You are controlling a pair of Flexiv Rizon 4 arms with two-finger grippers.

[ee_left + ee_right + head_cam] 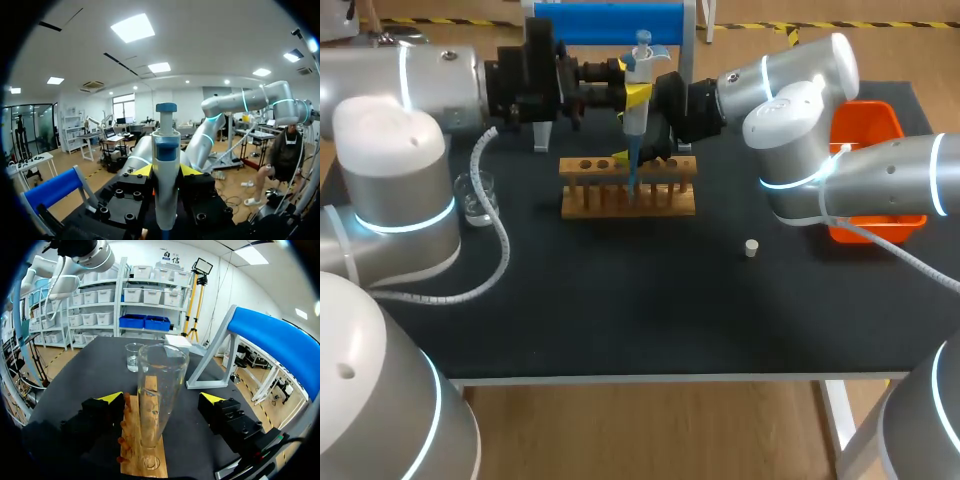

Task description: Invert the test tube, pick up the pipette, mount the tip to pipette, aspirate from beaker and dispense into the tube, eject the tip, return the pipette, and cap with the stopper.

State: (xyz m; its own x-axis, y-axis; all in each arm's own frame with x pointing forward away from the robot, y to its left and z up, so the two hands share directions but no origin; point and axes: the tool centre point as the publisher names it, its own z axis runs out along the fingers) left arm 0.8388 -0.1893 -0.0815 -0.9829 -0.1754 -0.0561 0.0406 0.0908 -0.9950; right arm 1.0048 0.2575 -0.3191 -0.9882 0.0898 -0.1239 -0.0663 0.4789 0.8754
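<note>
My left gripper is shut on the white and blue pipette, held upright above the wooden rack. The pipette's blue tip points down into the rack. In the left wrist view the pipette stands between the yellow fingertips. A clear test tube stands upright in the rack, between the fingers of my open right gripper, which do not touch it. The beaker sits at the table's left. A small pale stopper lies right of the rack.
An orange bin stands at the right edge, behind my right arm. The blue pipette stand is at the back, also seen beside the right gripper. The beaker is left of the tube.
</note>
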